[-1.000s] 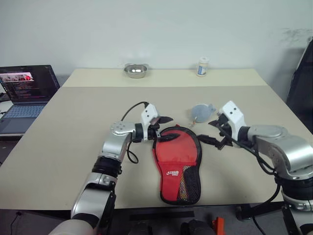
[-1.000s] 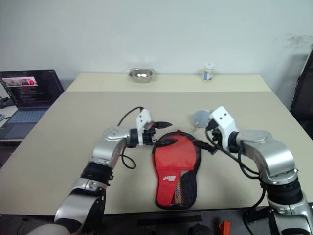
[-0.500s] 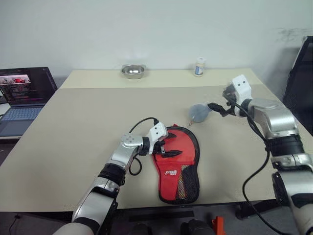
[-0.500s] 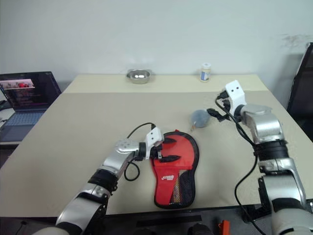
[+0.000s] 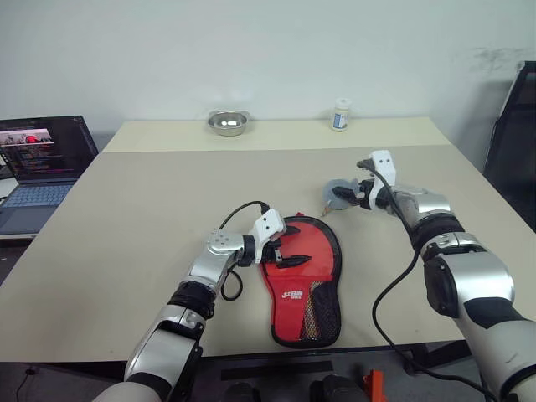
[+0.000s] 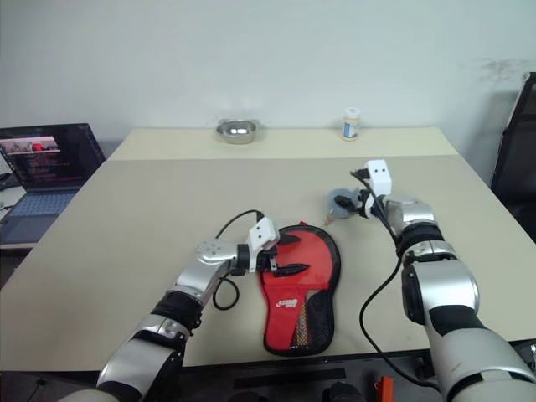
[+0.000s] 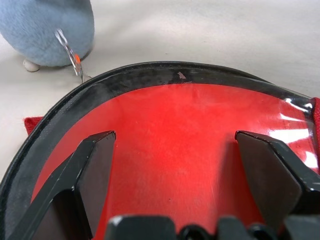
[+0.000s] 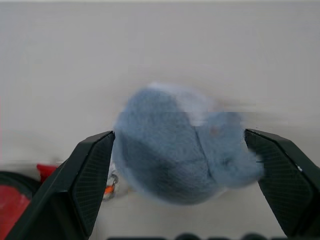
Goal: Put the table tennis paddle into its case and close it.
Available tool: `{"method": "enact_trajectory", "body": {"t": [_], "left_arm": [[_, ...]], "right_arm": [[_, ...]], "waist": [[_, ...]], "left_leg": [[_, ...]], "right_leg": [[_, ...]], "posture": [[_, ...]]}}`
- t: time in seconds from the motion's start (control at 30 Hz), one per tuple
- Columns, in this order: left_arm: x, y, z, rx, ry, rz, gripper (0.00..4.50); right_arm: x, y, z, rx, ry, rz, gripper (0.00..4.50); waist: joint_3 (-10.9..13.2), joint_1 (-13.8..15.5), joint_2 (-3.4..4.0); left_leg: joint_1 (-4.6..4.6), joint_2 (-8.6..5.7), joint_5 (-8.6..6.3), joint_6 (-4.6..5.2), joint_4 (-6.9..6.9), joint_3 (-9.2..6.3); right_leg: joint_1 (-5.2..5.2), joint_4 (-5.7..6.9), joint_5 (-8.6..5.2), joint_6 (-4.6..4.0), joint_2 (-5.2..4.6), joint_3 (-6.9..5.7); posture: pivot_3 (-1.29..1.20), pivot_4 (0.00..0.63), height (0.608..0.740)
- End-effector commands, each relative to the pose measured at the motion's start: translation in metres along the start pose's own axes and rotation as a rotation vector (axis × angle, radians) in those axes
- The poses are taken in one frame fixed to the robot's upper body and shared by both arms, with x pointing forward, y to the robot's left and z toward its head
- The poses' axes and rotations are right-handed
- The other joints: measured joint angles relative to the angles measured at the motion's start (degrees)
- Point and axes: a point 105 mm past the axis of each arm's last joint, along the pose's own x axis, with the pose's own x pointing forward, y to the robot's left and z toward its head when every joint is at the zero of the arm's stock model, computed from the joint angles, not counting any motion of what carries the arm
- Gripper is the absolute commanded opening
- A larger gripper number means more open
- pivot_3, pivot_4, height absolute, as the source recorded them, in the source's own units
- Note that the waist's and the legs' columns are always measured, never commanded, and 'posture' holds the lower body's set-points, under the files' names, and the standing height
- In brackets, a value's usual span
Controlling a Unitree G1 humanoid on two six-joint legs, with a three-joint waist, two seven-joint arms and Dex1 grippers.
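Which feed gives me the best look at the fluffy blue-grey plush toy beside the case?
The right wrist view: the blue-grey plush toy sits large between the open right gripper fingers. The left wrist view catches one corner of it with its metal ring; the eye views show it small, beside the red case.

Laptop (image 5: 42,167) left of the table (image 5: 151,201) is cut off by the frame edge; its screen content is too small to read.

Even soft room light; faint shadows; plush toy (image 8: 185,145) blurred in right wrist view.
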Motion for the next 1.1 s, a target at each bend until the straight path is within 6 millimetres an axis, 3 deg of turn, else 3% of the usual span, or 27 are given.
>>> {"method": "enact_trajectory", "body": {"t": [0.03,0.13,0.37,0.57,0.77,0.9,1.0,1.1], "left_arm": [[-0.001,-0.011,-0.024,-0.056,0.067,-0.02,4.14],[-0.001,-0.011,-0.026,-0.062,0.071,-0.017,4.18],[-0.001,-0.012,-0.035,-0.086,0.09,-0.012,4.18],[-0.005,-0.016,-0.06,-0.15,0.142,0.005,4.18],[0.001,-0.02,-0.066,-0.183,0.147,-0.003,4.18],[0.009,-0.02,-0.063,-0.197,0.131,-0.007,4.18],[0.02,-0.022,-0.058,-0.197,0.122,-0.022,4.18],[0.027,-0.023,-0.055,-0.195,0.123,-0.032,4.18]], "right_arm": [[0.003,0.007,0.015,-0.004,-0.056,0.005,4.5],[0.007,0.013,0.013,0.014,-0.063,0.006,3.91],[0.008,0.01,0.008,0.013,-0.054,-0.02,1.48],[-0.005,-0.017,0.009,-0.066,-0.056,-0.132,0.05],[-0.04,-0.054,0.003,-0.185,0.003,-0.187,0.01],[-0.07,-0.061,-0.005,-0.236,0.054,-0.176,0.01],[-0.109,-0.043,-0.022,-0.294,0.136,-0.102,0.01],[-0.134,-0.019,-0.036,-0.332,0.195,-0.037,0.01]], "waist": [[0.0,-0.13,0.0],[-0.01,-0.43,0.01],[-0.02,-0.65,0.02],[-0.07,-0.69,0.06],[-0.32,-0.5,0.34],[-0.38,0.72,0.44],[-0.44,1.98,0.54],[-0.69,2.06,0.91]], "left_leg": [[0.03,0.0,0.0,0.0,0.0,0.0],[0.05,0.01,0.0,0.0,-0.01,0.0],[0.1,0.0,0.0,0.0,0.0,0.0],[0.67,0.0,-0.01,0.0,-0.07,-0.01],[0.84,-0.03,-0.01,0.01,-0.05,-0.04],[0.78,-0.07,-0.01,0.01,-0.03,-0.05],[0.59,-0.06,-0.01,0.01,-0.03,-0.15],[0.52,-0.11,-0.08,0.11,-0.04,-0.13]], "right_leg": [[0.0,0.02,0.0,0.0,0.0,0.02],[0.0,0.04,0.0,0.0,0.0,0.05],[0.03,0.05,0.0,0.0,0.0,0.09],[0.59,-0.07,-0.01,0.02,-0.01,0.07],[0.83,-0.09,-0.02,0.03,-0.06,0.03],[0.83,-0.1,-0.03,0.04,-0.09,-0.07],[0.83,-0.24,-0.06,0.1,-0.18,-0.27],[0.89,-0.58,-0.01,0.22,-0.21,-0.28]], "posture": [[0.0,0.15,0.74],[0.0,0.15,0.74],[0.0,0.15,0.74],[0.0,0.15,0.74],[0.0,0.15,0.74],[0.0,0.15,0.74],[0.0,0.15,0.74],[0.0,0.15,0.74]]}}
